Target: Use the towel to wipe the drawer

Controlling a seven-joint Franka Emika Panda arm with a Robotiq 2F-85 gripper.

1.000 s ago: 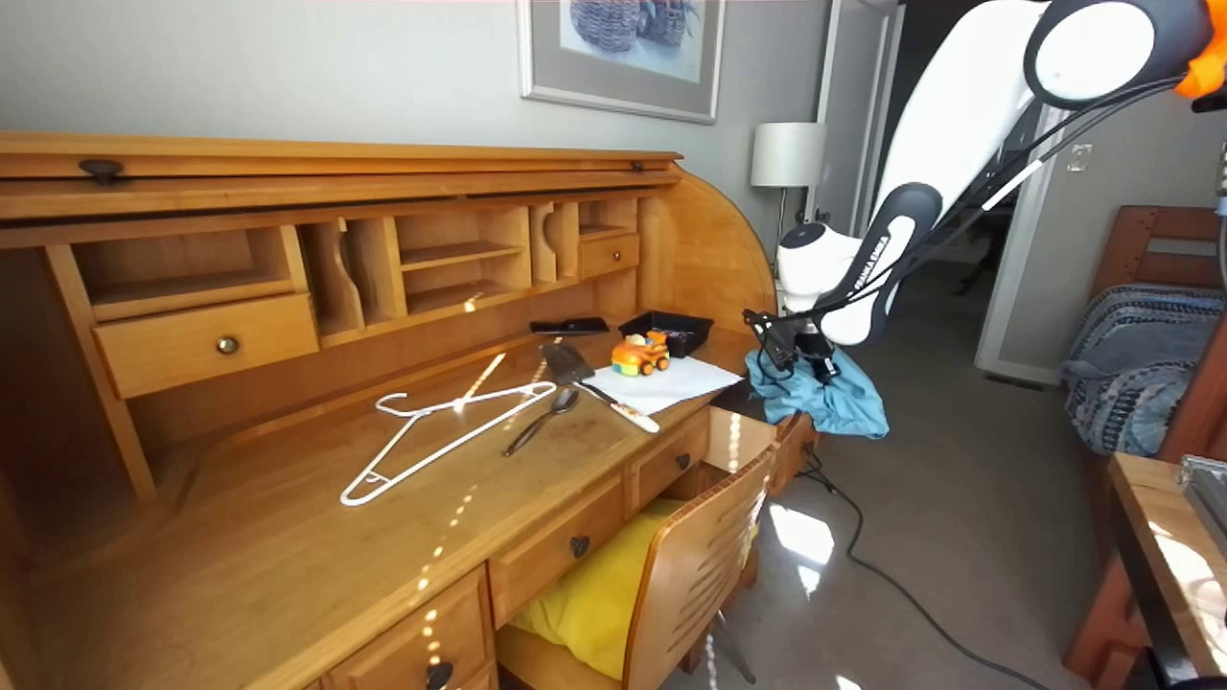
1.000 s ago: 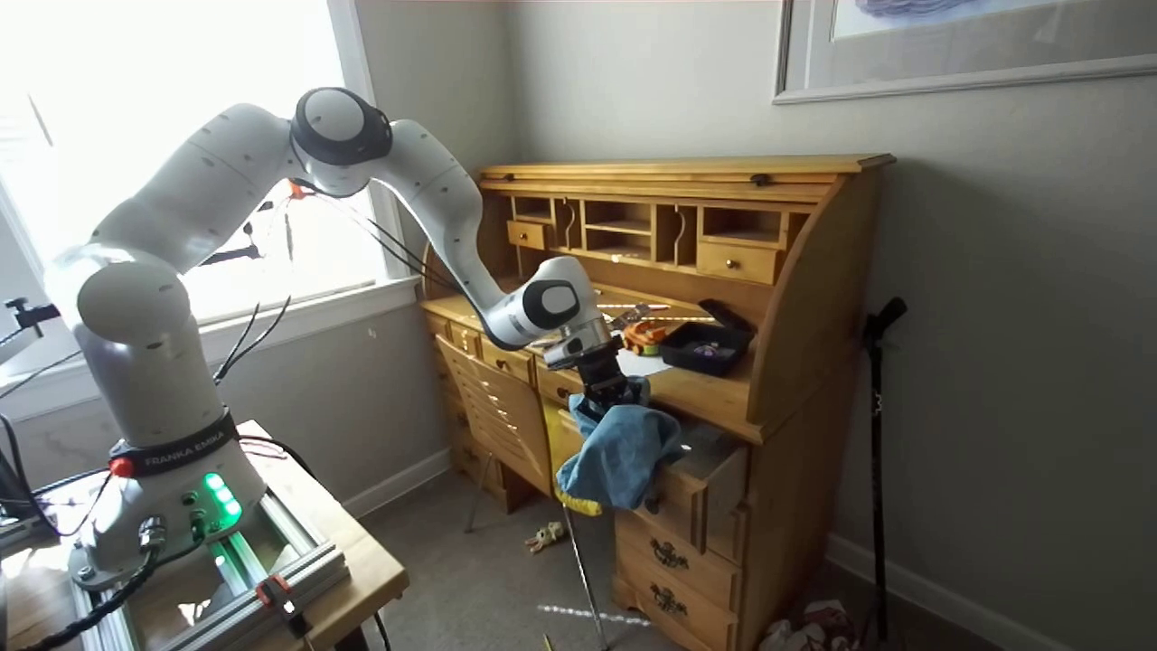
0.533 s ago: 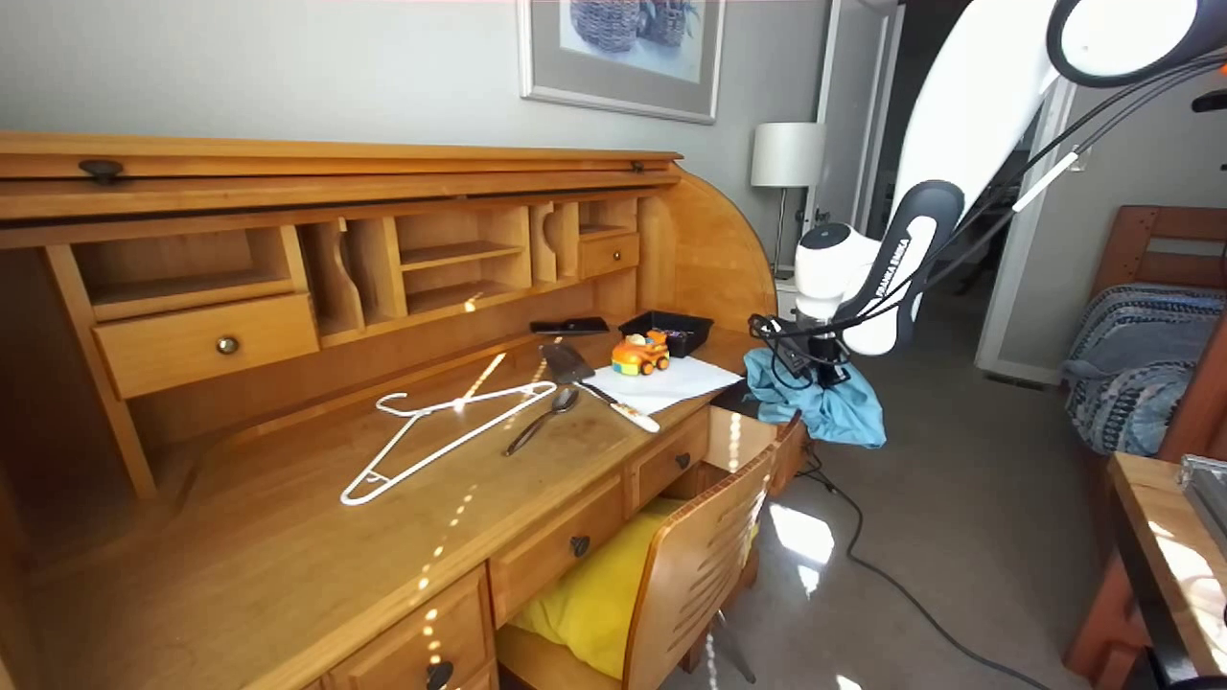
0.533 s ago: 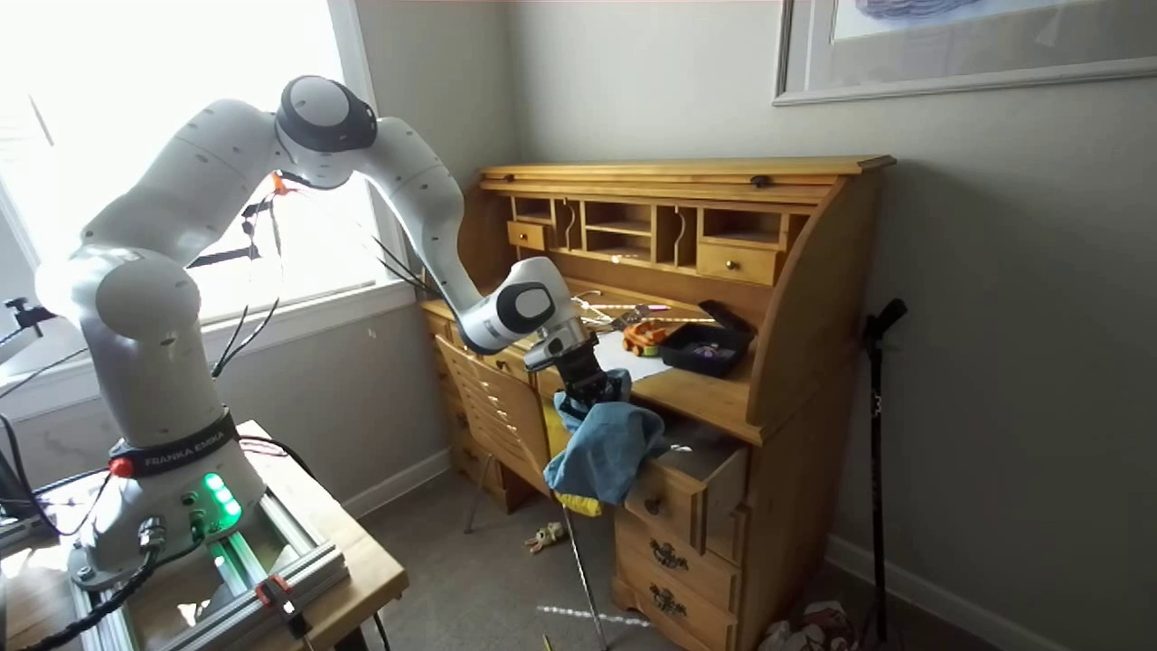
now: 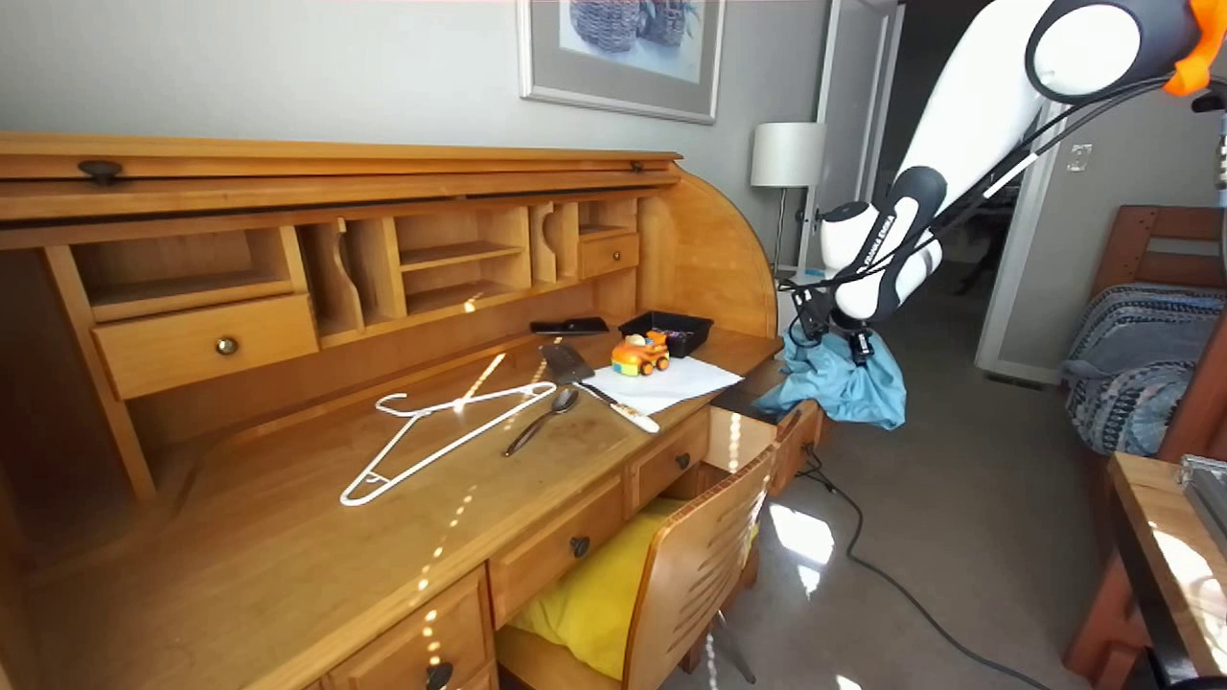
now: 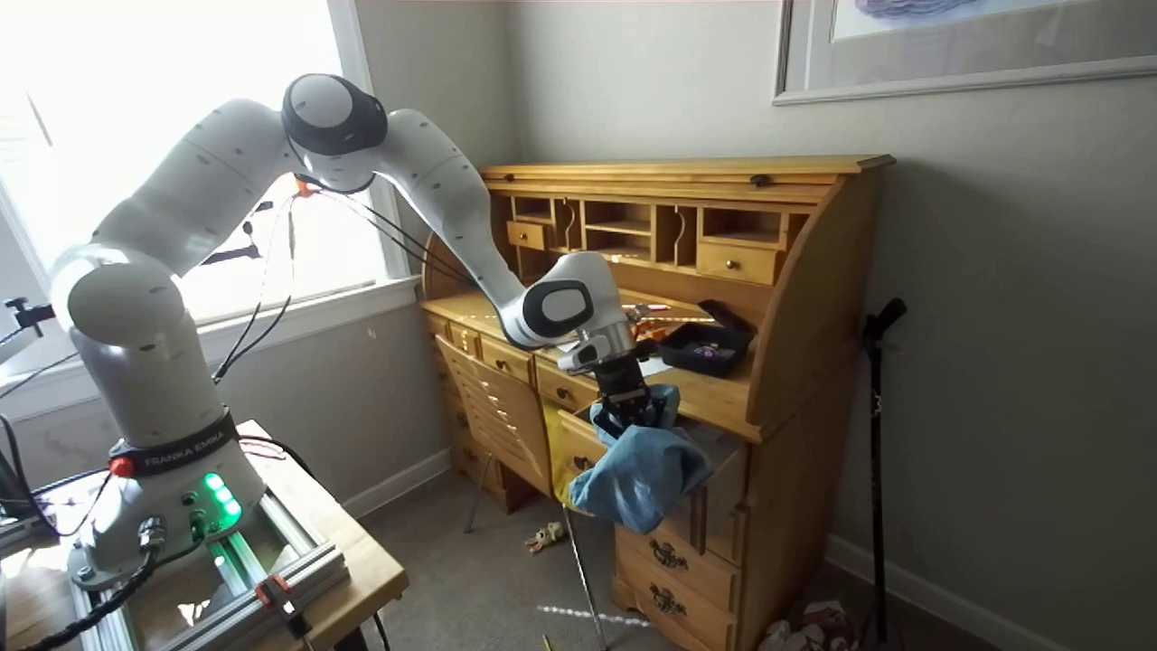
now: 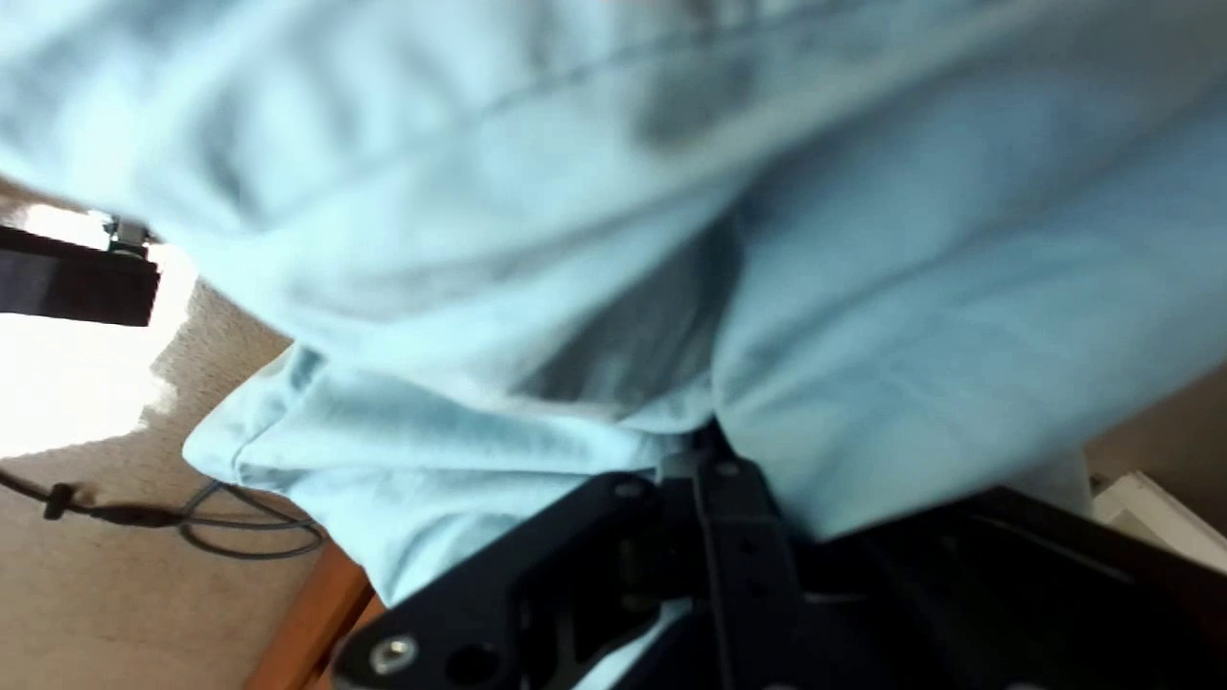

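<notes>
the gripper [image 7: 702,465] pinches the towel [image 6: 640,475], its folds overhanging the front edge of the drawer [image 5: 795,452]; carpet [image 5: 959,498] stretches beyond that edge.

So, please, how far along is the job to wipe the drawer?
Looks done: the drawer stands pulled out, and the gripper is shut on the towel. In hand: the towel hangs at the drawer's front, so wiping may be under way, though contact is unclear. Left: finishing the wipe, presumably, then setting down the towel, not yet released.
</notes>
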